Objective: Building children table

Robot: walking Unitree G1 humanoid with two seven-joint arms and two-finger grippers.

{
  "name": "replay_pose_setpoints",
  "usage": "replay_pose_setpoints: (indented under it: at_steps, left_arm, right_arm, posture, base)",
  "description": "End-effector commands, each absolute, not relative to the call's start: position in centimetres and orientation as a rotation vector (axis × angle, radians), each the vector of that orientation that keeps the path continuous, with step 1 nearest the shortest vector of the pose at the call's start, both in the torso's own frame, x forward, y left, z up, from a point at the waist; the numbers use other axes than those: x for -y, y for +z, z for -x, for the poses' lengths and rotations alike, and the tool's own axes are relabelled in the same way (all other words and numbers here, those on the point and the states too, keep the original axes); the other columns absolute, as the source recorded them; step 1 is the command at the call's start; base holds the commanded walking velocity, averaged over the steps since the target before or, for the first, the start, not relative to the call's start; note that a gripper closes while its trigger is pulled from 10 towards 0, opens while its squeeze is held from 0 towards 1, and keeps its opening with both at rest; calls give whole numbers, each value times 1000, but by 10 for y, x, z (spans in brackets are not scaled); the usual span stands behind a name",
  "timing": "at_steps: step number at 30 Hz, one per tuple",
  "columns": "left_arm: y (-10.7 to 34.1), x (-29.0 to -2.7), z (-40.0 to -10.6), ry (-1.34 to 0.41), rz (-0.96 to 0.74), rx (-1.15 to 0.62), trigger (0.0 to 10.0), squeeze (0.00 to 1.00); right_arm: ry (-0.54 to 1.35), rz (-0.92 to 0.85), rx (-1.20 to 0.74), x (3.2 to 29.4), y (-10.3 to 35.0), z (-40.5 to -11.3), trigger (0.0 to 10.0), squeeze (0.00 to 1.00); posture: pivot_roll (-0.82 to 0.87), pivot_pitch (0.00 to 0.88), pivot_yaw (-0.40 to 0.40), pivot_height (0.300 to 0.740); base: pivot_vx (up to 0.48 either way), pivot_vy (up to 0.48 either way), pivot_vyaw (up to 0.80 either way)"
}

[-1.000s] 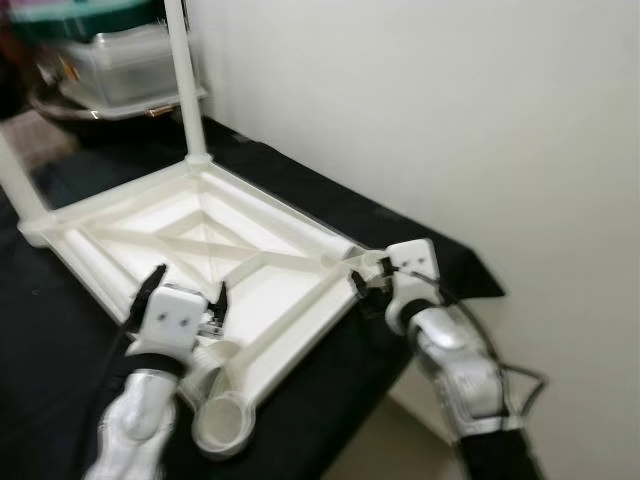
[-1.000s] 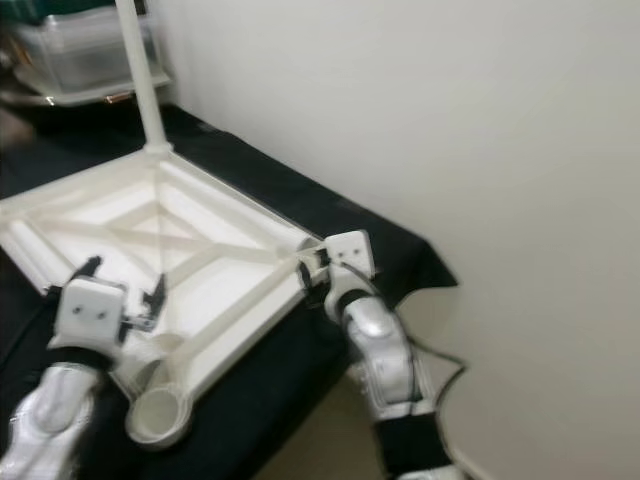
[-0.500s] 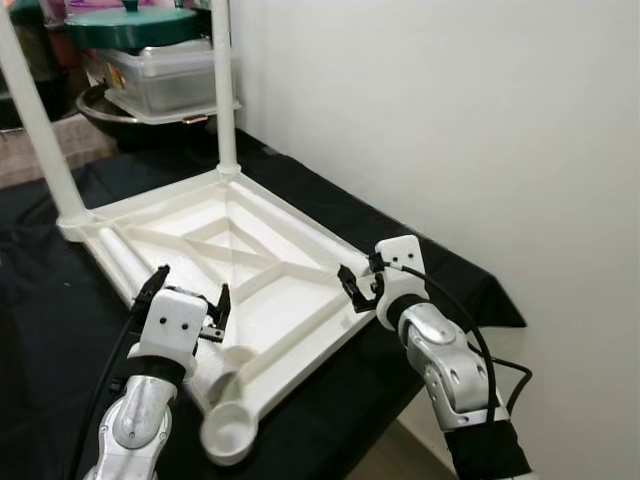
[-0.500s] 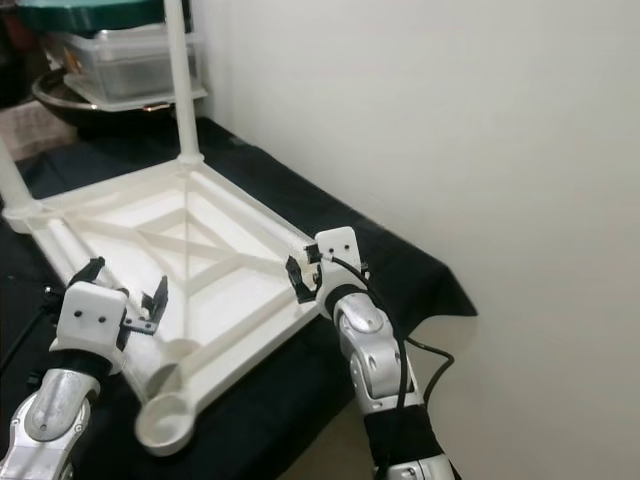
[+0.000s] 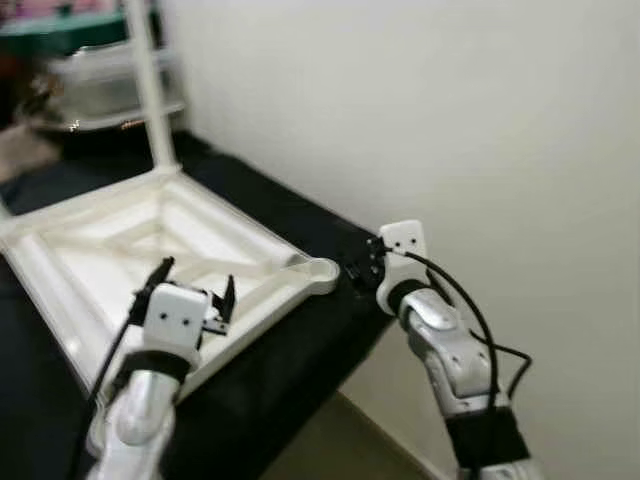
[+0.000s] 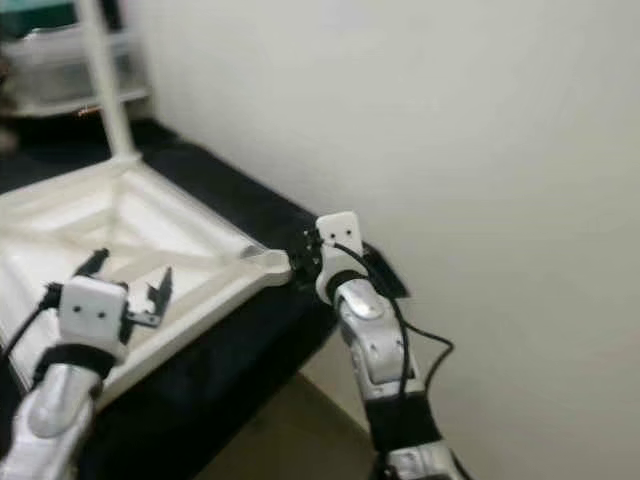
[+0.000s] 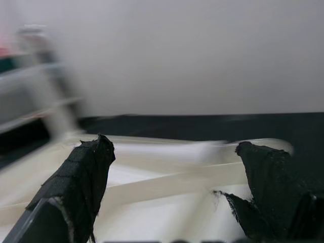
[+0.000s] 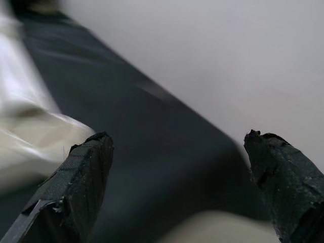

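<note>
A: Why is the white children's table (image 5: 150, 250) lying upside down on the black-covered tabletop (image 5: 300, 350)?

B: My guess is that the leg sockets need to face up. One white leg (image 5: 150, 95) already stands upright in the far corner, at about 11 o'clock in the head view, and the ribbed underside is exposed so that the remaining corners can be reached.

A: And the corner near the wall?

B: That rounded socket (image 5: 318, 270) sits empty at about 3 o'clock of the frame, close to the tabletop's edge. The right hand (image 5: 362, 270) hovers just beside it, fingers spread wide and holding nothing. It looks placed to steady or line up that corner, though I can't tell whether it touches the plastic.

A: What about the other arm?

B: The left hand (image 5: 190, 295) hangs over the near rail of the frame at about 7 o'clock, its two black fingers (image 7: 83, 177) well apart and empty, with the white ribs visible between them in the wrist view. Likely it waits there to brace the frame or take a leg. The pictures are blurred, so finer contact is hard to judge
</note>
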State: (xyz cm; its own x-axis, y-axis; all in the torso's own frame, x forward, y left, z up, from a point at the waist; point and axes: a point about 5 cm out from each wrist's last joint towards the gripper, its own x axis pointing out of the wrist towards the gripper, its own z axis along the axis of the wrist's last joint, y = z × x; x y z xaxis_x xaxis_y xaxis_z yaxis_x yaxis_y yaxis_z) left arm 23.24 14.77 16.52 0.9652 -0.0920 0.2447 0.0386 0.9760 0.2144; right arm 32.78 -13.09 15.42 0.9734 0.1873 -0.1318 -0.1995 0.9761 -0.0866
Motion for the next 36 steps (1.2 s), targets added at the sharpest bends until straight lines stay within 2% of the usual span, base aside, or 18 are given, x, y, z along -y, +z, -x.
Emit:
replay_pose_setpoints:
  at_steps: [1,7,13,17,25,28,36]
  left_arm:
    - [164,-152,-232,-56,-206,237,10000,0]
    - [166,-152,-234,-52,-183,260,10000,0]
    - [166,-155,-235,-42,-186,252,10000,0]
    - [161,-156,-237,-41,-163,203,10000,0]
    - [157,-159,-238,-28,-156,184,10000,0]
    - [155,-158,-239,-39,-179,186,10000,0]
    - [148,-159,-235,-54,-200,152,10000,0]
  right_arm:
    - [210,73,-116,127,155,-327,10000,0]
    - [202,83,-113,130,155,-328,10000,0]
    - [195,80,-122,132,154,-328,10000,0]
    - [178,67,-128,135,153,-325,10000,0]
    - [62,56,-125,153,151,-320,10000,0]
    - [-20,58,-153,170,146,-309,10000,0]
    - [-5,72,-165,175,143,-284,10000,0]
  posture:
    - [7,0,-41,740]
    - [5,0,-40,740]
    - [0,0,-38,740]
    - [-7,0,-36,740]
    - [-21,0,-30,740]
    - [-37,0,-18,740]
    - [-62,0,0,740]
  base:
    - [-480,0,-538]
    - [-421,0,-90]
    - [0,0,0]
    - [0,182,-800]
    - [0,480,-800]
    - [0,0,-800]
    - [0,0,-555]
